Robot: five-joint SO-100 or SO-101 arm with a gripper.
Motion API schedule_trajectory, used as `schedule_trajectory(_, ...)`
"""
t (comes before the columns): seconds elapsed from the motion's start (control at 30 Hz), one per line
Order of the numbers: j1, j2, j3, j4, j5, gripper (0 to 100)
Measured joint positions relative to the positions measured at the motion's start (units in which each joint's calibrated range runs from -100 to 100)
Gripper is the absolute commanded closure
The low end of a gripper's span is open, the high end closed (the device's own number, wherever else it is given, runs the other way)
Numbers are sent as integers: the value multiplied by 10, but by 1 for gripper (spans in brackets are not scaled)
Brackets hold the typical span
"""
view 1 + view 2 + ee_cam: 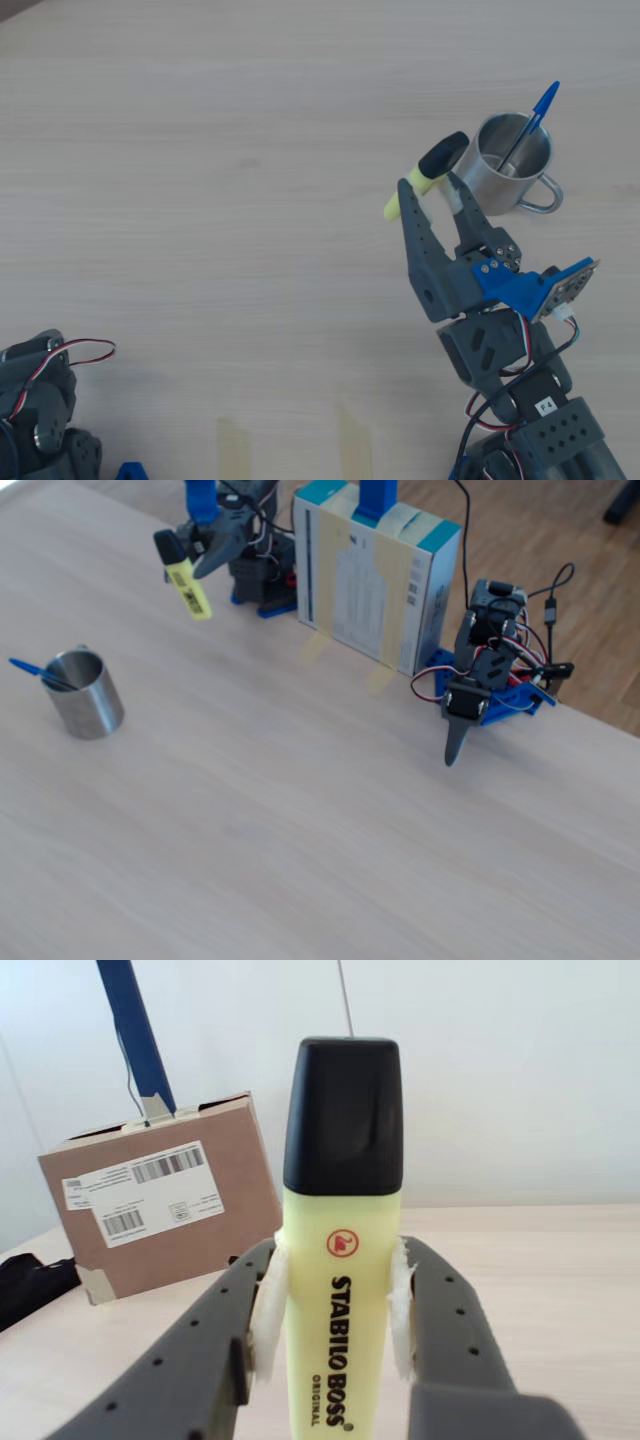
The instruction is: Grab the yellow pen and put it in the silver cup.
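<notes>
The gripper (335,1335), seen in the wrist view, has its two grey plastic fingers (190,1360) closed to the width of the yellow pen (340,1290) and clamped on its barrel, with white padding pressed between each finger and the plastic. The pen is a chunky, flat-sided highlighter of pale yellow plastic with a glossy black cap at 12 o'clock and black printed lettering running along the body. In the overhead view the gripper (428,186) carries the pen (425,176) tilted, black cap toward 2 o'clock and yellow tail toward 8 o'clock, the cap just beside the rim of the silver cup (512,163); whether they touch cannot be told. The cup is a cylindrical brushed-steel mug with a loop handle at its 4 o'clock side, and a thin blue ballpoint pen (532,124) leans inside it. The table (200,200) is pale wood-grain laminate. In the fixed view the held pen (186,579) hangs clear above the table, at 1 o'clock from the cup (86,694). A cardboard box (375,575) with printed labels stands behind, and a second arm (480,680) rests at 3 o'clock of it.
</notes>
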Motion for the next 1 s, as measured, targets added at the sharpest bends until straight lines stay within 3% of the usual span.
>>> schedule_trajectory(0.43, 88, 0, 0, 0, 0, 87)
schedule_trajectory(1.0, 125, 0, -19, 0, 1, 87)
